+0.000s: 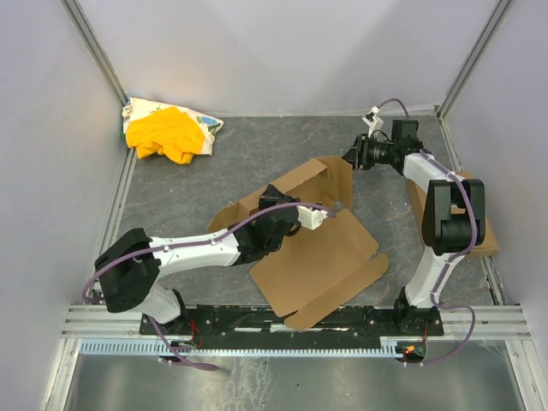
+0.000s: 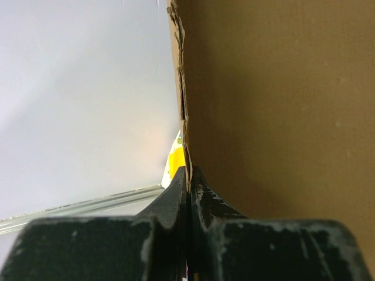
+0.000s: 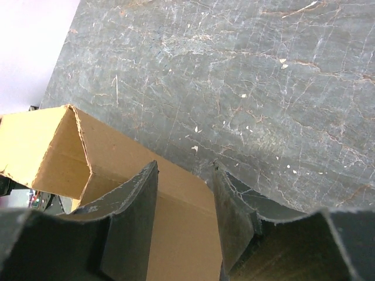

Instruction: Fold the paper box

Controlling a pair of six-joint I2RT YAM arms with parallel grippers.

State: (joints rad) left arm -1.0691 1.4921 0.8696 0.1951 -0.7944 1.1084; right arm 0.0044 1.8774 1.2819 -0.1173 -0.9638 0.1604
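Paper box point(image 1: 317, 248) is lying mid-table, slightly right of centre, mostly flat, with its far panel and a side flap standing up.

Top external: left gripper point(image 1: 334, 211) is reaching over the blank to the raised panel. Right gripper point(image 1: 353, 158) is hovering at that panel's far right corner. Yellow cloth point(image 1: 167, 133) is sitting well apart in the far left corner.

Left wrist: fingers point(image 2: 170, 202) are pressed together, pinching a cardboard edge that runs up between them.

Right wrist: jaws are spread and holding nothing, with the raised corner just below them. I can't tell if they're touching it.

Judgement: a wall-raising step is underway, early in the fold. Next move needs the right gripper closing on the corner or pushing the side flap inward while the left is holding the panel upright.
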